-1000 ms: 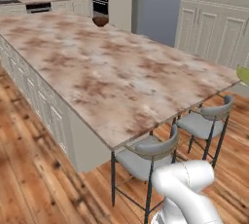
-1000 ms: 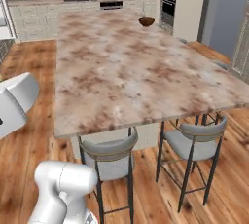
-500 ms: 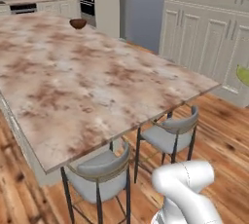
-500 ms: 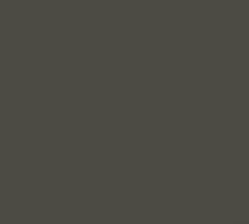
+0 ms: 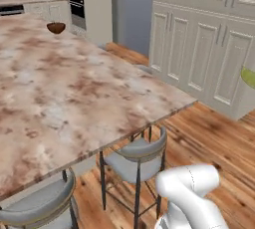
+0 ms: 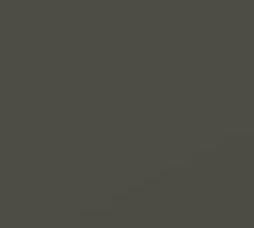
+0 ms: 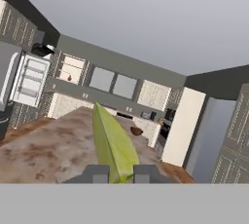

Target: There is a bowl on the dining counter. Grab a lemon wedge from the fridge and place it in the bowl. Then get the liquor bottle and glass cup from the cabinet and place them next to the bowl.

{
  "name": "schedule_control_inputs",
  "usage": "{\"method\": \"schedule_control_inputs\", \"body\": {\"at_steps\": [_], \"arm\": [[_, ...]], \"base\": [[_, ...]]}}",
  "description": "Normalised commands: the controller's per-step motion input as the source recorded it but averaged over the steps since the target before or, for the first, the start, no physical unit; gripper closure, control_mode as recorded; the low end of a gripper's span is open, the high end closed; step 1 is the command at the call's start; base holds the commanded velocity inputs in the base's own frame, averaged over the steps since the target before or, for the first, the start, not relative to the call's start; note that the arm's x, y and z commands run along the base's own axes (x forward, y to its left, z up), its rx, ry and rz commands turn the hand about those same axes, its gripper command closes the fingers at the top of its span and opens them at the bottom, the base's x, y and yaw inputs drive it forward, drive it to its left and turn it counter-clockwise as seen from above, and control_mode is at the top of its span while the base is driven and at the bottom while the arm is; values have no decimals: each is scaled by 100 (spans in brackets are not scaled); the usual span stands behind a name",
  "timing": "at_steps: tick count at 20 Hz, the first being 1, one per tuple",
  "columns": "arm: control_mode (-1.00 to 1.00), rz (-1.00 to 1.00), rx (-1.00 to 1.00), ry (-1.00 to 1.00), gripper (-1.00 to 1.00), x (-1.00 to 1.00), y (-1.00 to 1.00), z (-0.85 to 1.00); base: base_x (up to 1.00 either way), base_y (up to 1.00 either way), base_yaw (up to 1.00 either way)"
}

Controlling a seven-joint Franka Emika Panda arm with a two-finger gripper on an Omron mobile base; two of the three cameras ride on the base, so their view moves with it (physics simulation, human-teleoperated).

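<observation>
From behind on the left, the bowl (image 5: 56, 27) sits at the far end of the dining counter (image 5: 74, 98), well apart from the arm. Along the hand, the gripper (image 7: 116, 173) is pinched on the lemon wedge (image 7: 113, 146), which stands up between the fingers. It looks light, soft and slick, best held across its thick middle.

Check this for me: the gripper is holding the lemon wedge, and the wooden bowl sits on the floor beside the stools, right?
Not quite. The gripper does hold the lemon wedge, but the bowl is not on the floor: the left base view shows it on the far end of the dining counter, well away from the stools.
</observation>
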Motion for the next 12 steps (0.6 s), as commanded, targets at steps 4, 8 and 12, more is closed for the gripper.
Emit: {"method": "schedule_control_inputs", "body": {"at_steps": [4,8,12], "arm": [[100,0,0,0,100,0,0,0],[100,0,0,0,100,0,0,0],[100,0,0,0,100,0,0,0]], "base": [[45,-100,6],[44,-100,7],[52,-100,11]]}}
